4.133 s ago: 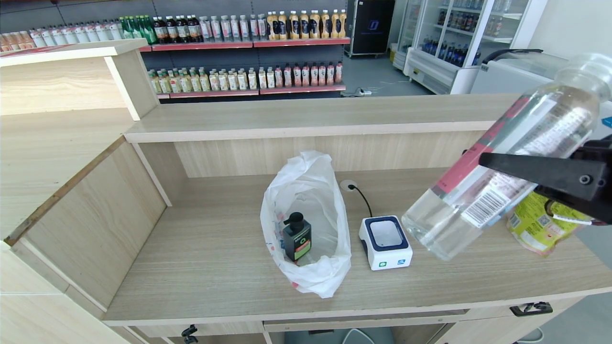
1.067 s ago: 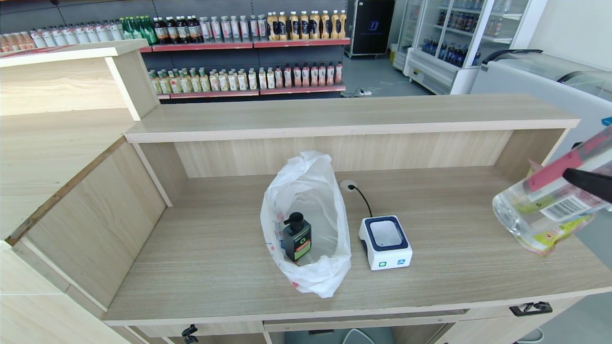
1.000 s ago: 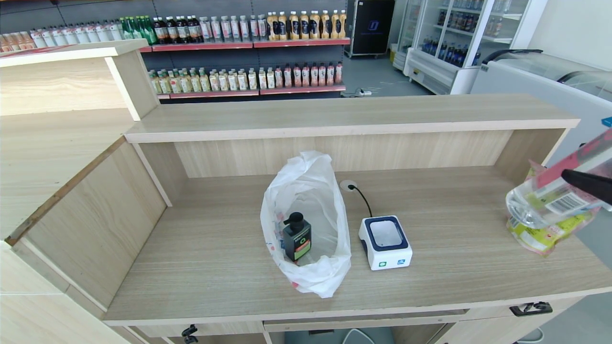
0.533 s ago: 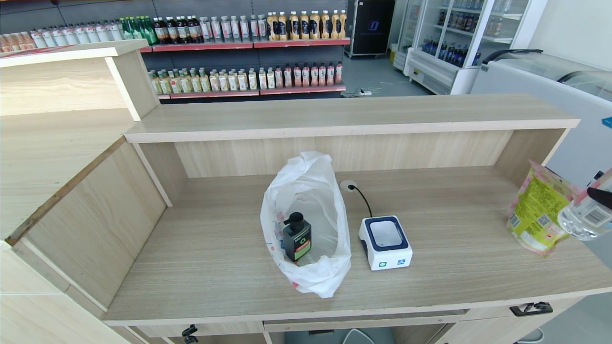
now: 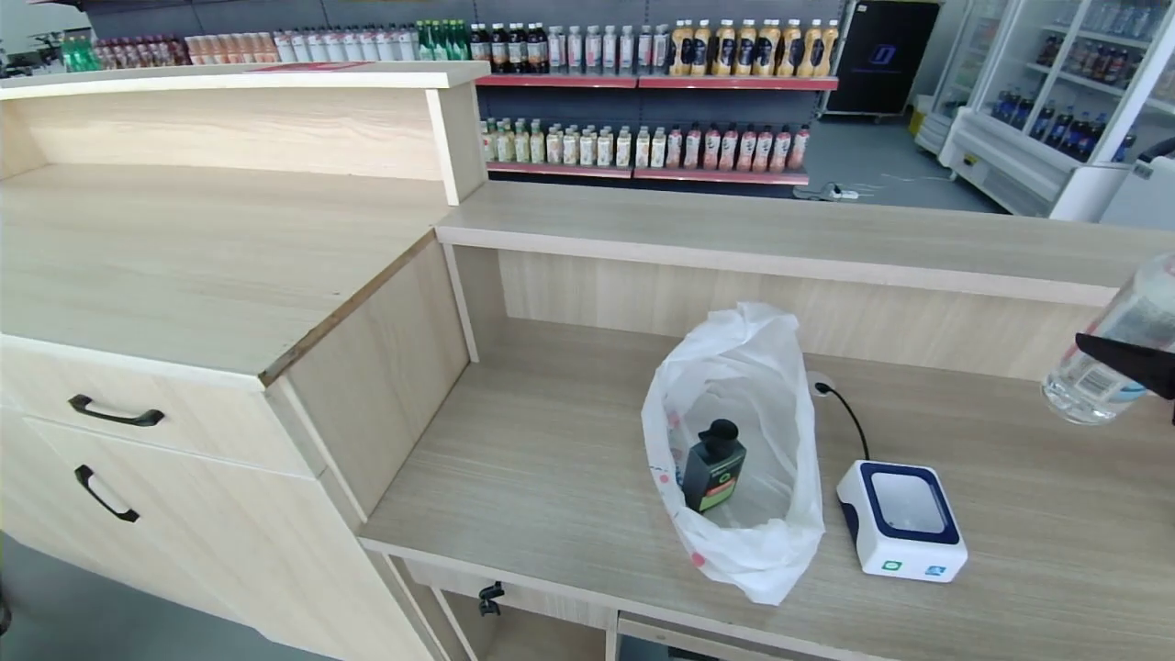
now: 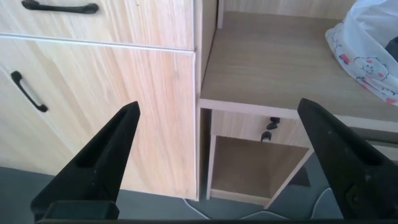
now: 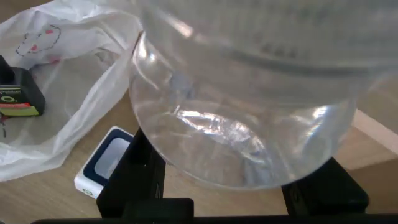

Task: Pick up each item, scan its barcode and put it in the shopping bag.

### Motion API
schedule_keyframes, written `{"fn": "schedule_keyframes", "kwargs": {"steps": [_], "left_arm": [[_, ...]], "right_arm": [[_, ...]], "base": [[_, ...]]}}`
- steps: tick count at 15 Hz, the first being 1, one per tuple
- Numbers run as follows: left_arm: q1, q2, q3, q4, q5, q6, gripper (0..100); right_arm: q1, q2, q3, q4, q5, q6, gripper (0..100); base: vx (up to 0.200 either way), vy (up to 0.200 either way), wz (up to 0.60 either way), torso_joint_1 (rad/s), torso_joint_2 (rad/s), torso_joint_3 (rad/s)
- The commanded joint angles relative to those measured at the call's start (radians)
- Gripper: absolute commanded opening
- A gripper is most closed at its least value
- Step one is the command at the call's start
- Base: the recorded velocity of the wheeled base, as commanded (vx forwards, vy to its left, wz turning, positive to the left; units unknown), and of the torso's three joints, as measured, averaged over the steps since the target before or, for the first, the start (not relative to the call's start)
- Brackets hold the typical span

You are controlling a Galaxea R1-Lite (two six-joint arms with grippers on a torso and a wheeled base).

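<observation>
Clear plastic, round and smooth: the bottle (image 5: 1106, 353) hangs in the air at the far right of the scene. It is tilted, with its base lower and pointing left toward the scanner (image 5: 904, 519), and it sits well apart from it and above the counter (image 5: 551, 459). The right gripper (image 5: 1122, 358) is clamped on the bottle's body, one dark finger crossing the label band. In the right wrist view the rounded base (image 7: 242, 124) bulges out between the two fingers, with the scanner window below and beyond it.

The shopping bag (image 5: 734, 459) stands open just left of the scanner, and a dark pump bottle (image 5: 714, 464) is upright inside it. The left gripper (image 6: 217, 165) hangs with its fingers spread wide and nothing between them, near the left end of the counter in front of the drawer fronts (image 6: 93, 62).

The bottle looks to hold liquid, so it is probably fairly heavy for its size, and that weight would shift as it tilts. The wall is slick and likely gives under pressure, so a hold around the mid-body, on the label, seems safest. A hold near the base or neck would let it swing or slip. The label's printed patch has to face the scanner window, so the fingers should leave that side uncovered.
</observation>
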Motion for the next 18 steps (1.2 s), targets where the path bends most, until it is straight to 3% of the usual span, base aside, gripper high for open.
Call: {"fn": "schedule_keyframes", "kwargs": {"steps": [1, 8, 13, 18], "left_arm": [[0.0, 0.0, 0.0, 0.0, 0.0, 0.0, 100], [0.0, 0.001, 0.0, 0.0, 0.0, 0.0, 100], [0.0, 0.001, 0.0, 0.0, 0.0, 0.0, 100], [0.0, 0.001, 0.0, 0.0, 0.0, 0.0, 100]], "right_arm": [[0.033, 0.11, -0.003, -0.014, 0.004, -0.093, 0], [0.067, 0.322, -0.043, -0.023, 0.202, -0.366, 0], [0.076, 0.416, -0.069, -0.02, 0.229, -0.59, 0], [0.109, 0.483, -0.1, -0.024, 0.26, -0.646, 0]], "base": [[0.0, 0.0, 0.0, 0.0, 0.0, 0.0], [0.0, 0.0, 0.0, 0.0, 0.0, 0.0], [0.0, 0.0, 0.0, 0.0, 0.0, 0.0], [0.0, 0.0, 0.0, 0.0, 0.0, 0.0]]}}
